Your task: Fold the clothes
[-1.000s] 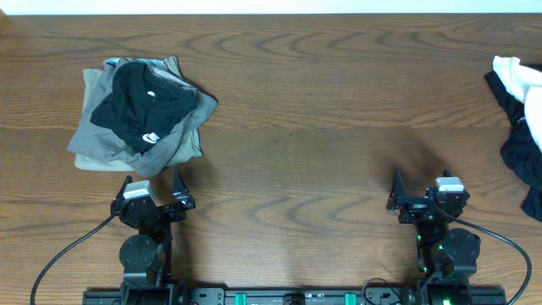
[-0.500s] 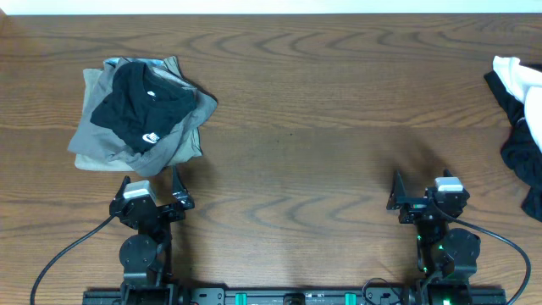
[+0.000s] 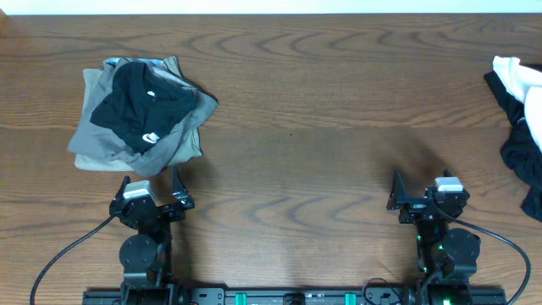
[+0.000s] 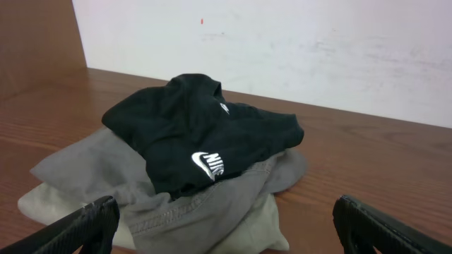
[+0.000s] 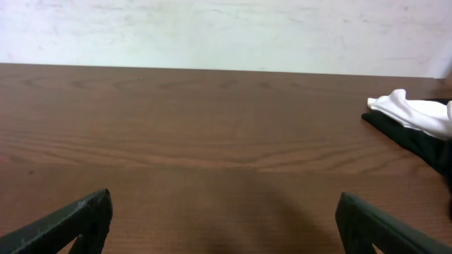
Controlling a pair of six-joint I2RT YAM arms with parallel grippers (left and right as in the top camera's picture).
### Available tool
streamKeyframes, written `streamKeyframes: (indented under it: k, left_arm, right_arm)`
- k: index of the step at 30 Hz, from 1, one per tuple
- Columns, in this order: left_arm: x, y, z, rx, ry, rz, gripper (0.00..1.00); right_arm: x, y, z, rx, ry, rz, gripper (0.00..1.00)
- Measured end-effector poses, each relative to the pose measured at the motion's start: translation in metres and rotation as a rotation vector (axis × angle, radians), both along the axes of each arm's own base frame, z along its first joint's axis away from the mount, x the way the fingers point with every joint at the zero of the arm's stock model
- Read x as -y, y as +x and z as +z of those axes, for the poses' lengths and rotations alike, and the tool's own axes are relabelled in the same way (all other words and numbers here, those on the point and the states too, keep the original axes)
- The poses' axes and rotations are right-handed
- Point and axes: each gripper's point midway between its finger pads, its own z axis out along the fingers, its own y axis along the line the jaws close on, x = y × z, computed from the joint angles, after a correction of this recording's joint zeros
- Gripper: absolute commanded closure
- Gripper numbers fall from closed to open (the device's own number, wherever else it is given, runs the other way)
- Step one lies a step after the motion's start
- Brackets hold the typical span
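A pile of clothes (image 3: 140, 119) lies at the table's left: a black garment with a small white logo (image 4: 205, 137) on top of grey and khaki fabric (image 4: 205, 212). My left gripper (image 3: 151, 188) is open and empty just in front of the pile; in the left wrist view (image 4: 226, 226) its fingers stand wide apart. At the right edge lies another heap, white fabric (image 3: 521, 76) over black (image 3: 521, 157), also in the right wrist view (image 5: 417, 116). My right gripper (image 3: 419, 193) is open and empty over bare wood (image 5: 226, 226), well left of that heap.
The brown wooden table (image 3: 322, 110) stretches between the two heaps. A white wall (image 5: 226, 32) runs behind its far edge. Arm bases and cables (image 3: 296, 296) sit at the near edge.
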Motion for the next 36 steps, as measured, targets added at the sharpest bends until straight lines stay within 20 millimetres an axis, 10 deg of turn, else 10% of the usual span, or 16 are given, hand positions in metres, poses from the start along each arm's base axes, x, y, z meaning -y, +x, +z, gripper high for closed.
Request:
streamKeyframes:
  k: [36]
  left_arm:
    - [-0.0097, -0.0016, 0.0018, -0.003, 0.056, 0.052, 0.02]
  right_arm:
    - [-0.0002, 0.0003, 0.0017, 0.008, 0.0, 0.001, 0.01]
